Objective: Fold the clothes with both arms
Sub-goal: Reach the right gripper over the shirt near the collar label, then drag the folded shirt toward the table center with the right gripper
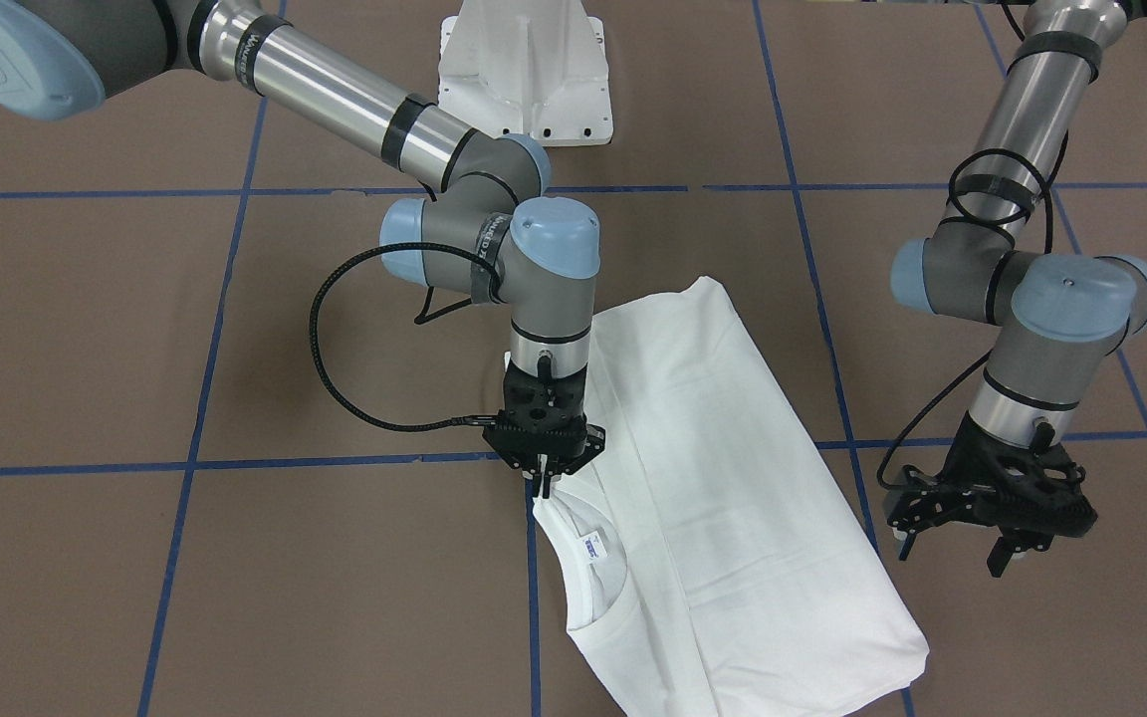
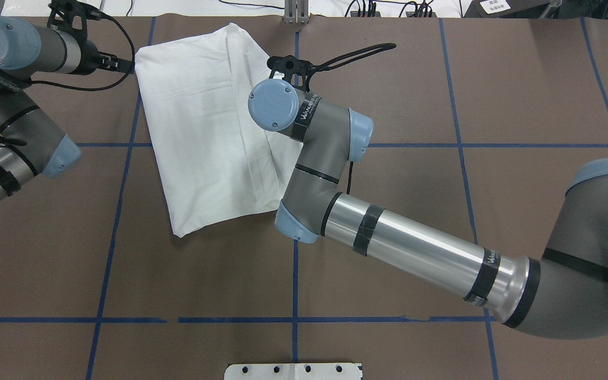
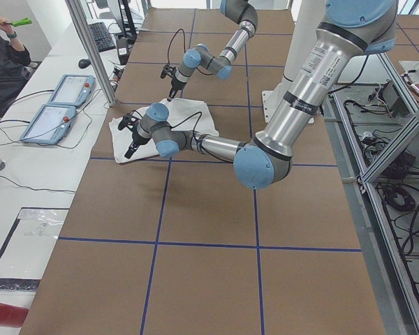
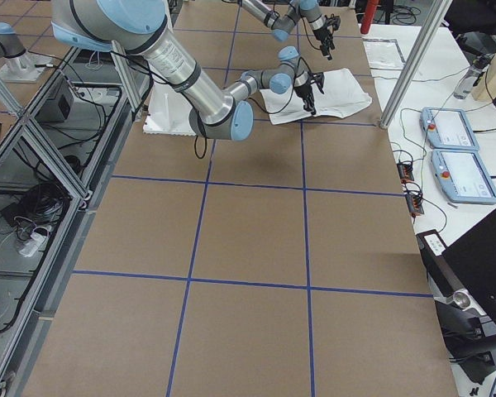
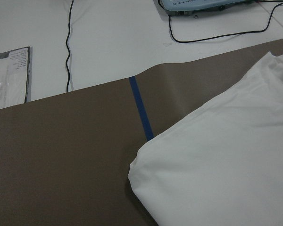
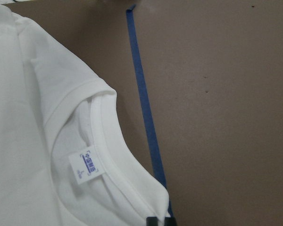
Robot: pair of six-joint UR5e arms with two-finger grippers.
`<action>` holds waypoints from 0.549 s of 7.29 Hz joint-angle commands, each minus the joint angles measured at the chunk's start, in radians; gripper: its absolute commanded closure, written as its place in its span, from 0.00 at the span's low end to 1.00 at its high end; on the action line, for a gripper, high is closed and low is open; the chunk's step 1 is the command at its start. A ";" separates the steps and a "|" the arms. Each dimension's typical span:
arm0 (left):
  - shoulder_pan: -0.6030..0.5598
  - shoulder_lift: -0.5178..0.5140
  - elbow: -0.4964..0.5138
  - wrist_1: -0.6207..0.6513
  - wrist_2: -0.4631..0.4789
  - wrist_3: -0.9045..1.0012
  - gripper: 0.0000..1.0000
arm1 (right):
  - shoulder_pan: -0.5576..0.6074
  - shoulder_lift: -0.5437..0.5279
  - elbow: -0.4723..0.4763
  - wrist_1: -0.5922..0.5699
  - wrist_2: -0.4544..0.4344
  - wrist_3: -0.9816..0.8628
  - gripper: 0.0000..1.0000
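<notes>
Shirt (image 1: 733,478) edge clamped in right hand (image 1: 544,485); left hand (image 1: 952,548) spread wide, just beside it.

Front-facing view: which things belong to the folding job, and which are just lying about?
Job: folded white cotton shirt; right end effector, shut on its collar edge; left end effector, open beside it.
Lying about: white metal pedestal base; blue tape lines.

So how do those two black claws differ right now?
The right gripper is shut, pinching the white shirt's edge beside the collar. The left gripper is open and holds nothing. The right gripper is over the shirt, while the left gripper is beside it, over bare table. Both point downward.
</notes>
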 commanded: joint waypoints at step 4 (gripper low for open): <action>0.002 0.013 -0.007 -0.023 -0.003 0.000 0.00 | -0.073 -0.485 0.623 -0.160 -0.015 -0.004 1.00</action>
